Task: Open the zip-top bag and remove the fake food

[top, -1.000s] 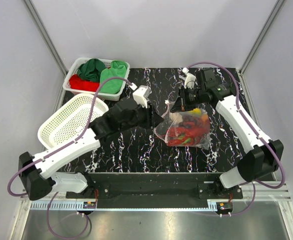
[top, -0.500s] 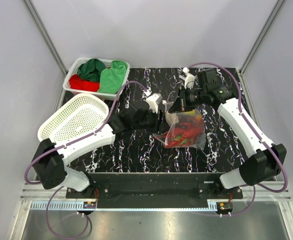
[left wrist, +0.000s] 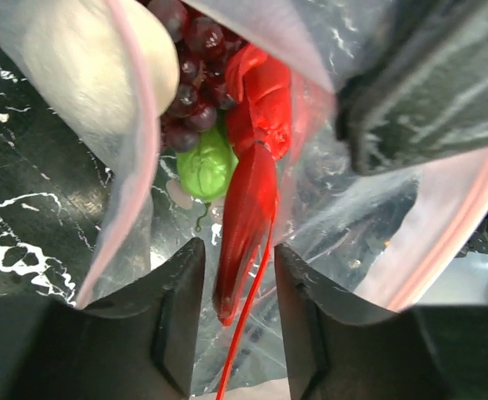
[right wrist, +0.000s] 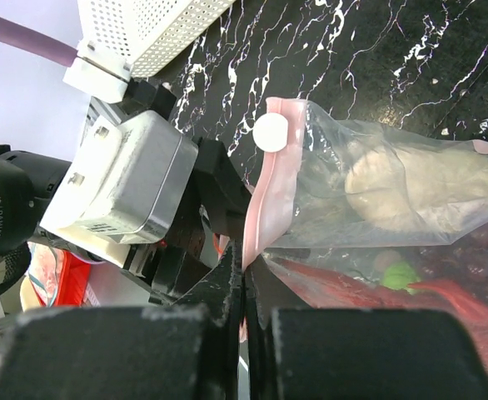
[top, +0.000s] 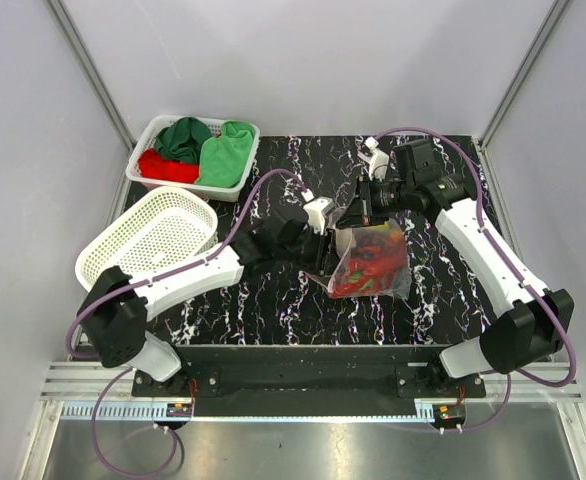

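Left wrist: left gripper point(left wrist: 238, 275) astride the lobster point(left wrist: 256, 158) inside the opened bag point(left wrist: 369, 217).
Grip cannot be told; grapes point(left wrist: 196, 67), radish point(left wrist: 69, 67) and green vegetable point(left wrist: 206, 167) are packed behind. Pink strip point(right wrist: 265, 200) is clamped by right gripper point(right wrist: 244, 267), at mid table point(top: 273, 300).

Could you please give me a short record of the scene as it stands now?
bag: mouth open, food inside
right gripper: shut on the pink zip strip
left gripper: open, inside the bag mouth, fingers either side of the lobster
other food seen in bag: grapes, radish, green vegetable
near basket: white, at the table's left
far basket: holds green and red cloths
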`<move>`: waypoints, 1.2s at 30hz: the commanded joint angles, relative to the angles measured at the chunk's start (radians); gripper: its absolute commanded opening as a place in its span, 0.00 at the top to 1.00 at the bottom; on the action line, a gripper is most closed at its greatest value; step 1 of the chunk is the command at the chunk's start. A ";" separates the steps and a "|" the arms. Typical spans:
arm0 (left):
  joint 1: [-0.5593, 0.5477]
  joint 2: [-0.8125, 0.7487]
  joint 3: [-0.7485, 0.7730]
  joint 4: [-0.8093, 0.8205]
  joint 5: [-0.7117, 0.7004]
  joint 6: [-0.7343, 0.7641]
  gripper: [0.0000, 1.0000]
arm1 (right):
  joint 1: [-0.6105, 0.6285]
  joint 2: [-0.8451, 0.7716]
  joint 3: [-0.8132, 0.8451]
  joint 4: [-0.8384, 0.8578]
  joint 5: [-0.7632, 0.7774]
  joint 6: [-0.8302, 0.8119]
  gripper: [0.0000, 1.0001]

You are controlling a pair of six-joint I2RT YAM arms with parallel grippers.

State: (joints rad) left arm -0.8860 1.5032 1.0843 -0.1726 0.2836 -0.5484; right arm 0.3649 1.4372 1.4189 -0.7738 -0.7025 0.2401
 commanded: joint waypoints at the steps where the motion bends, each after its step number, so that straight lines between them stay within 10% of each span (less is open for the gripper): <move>1: 0.002 0.015 -0.014 0.067 0.075 0.005 0.50 | 0.008 -0.052 0.005 0.071 -0.055 0.010 1.00; 4: 0.005 0.045 -0.017 0.099 0.132 -0.019 0.52 | 0.009 -0.055 0.002 0.071 -0.060 -0.002 1.00; 9: 0.030 0.034 -0.017 0.169 0.174 -0.068 1.00 | 0.011 -0.069 -0.027 0.071 -0.037 -0.025 1.00; 22: 0.136 0.005 0.127 0.165 0.147 -0.239 1.00 | 0.009 -0.208 -0.182 0.145 -0.023 -0.070 1.00; 36: 0.079 -0.017 0.143 -0.054 0.172 0.087 1.00 | 0.009 -0.152 -0.054 0.088 0.104 -0.032 1.00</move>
State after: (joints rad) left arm -0.7898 1.5455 1.2465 -0.2630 0.4049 -0.5323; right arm 0.3668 1.2747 1.2869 -0.6880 -0.6239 0.2054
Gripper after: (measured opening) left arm 0.116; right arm 0.011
